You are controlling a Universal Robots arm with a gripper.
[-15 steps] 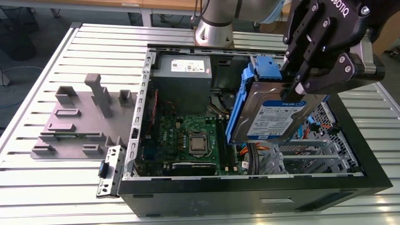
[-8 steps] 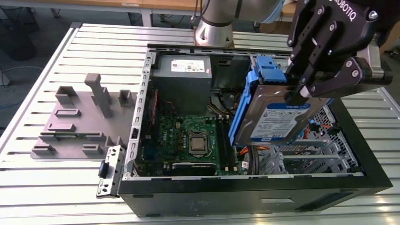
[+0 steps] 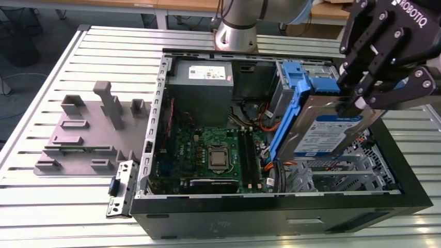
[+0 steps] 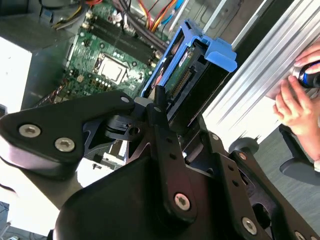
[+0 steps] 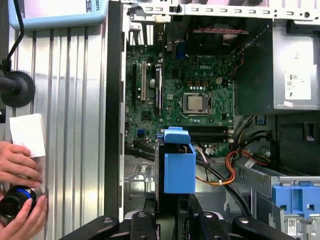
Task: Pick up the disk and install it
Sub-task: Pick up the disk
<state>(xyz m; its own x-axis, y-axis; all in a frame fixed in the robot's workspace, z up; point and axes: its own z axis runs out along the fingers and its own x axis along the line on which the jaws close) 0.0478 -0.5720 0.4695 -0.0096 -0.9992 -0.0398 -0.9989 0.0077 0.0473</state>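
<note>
- One disk (image 3: pixel 329 132), up in the air and tilted, hanging over the open computer case (image 3: pixel 276 219) on its drive-bay side.
- The single end effector (image 3: pixel 352 106) has it pinched by the upper edge, clamped tight on the metal.
- So the pickup is done; seating it in the bay is not.
- Count: one case, one motherboard (image 3: pixel 206 150), one grey power-supply box (image 3: pixel 202 73), all on one slatted tabletop (image 3: pixel 41 201).

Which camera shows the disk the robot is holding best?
The exterior view: the disk hangs tilted in the tool above the open computer case, label and blue rail showing. The second wrist view shows the disk from its connector end; the first wrist view shows its blue end.
</note>
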